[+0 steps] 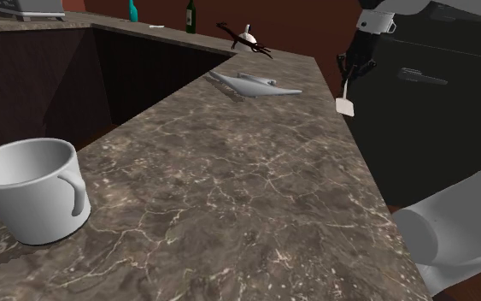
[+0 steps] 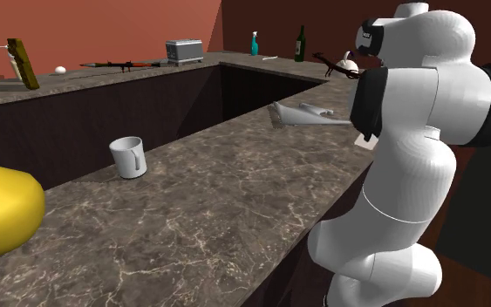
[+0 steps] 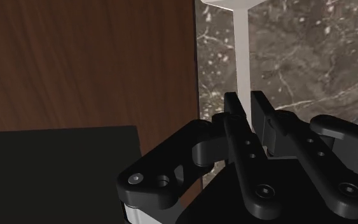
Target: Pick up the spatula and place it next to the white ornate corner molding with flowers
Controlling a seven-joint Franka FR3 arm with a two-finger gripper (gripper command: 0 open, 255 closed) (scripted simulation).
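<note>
White and slim, the spatula (image 3: 241, 57) is hanging from the black pincer (image 3: 247, 105), whose two fingers are squeezing the end of its handle between them. In the wrist view the handle is running straight away from the fingertips over the brown marbled desk (image 3: 311, 57), right beside the desk's edge.

In the shoulder view the pincer (image 1: 349, 73) is sitting at about two o'clock from the picture's centre and is carrying the spatula (image 1: 344, 101) blade-down over the edge of the desk (image 1: 230, 197). The blade is probably hanging clear of the surface, though the angle is making that hard to judge.

The pale molding (image 1: 255, 84) is lying on the desk at about ten o'clock from the spatula, near it but apart. A grey-white mug (image 1: 33, 188) is standing upright at about eight o'clock from the picture's centre, well apart from both.

In the second exterior view the molding (image 2: 300, 113) is resting at about one o'clock from the centre, and the mug (image 2: 128, 157) is standing at about nine o'clock.
</note>
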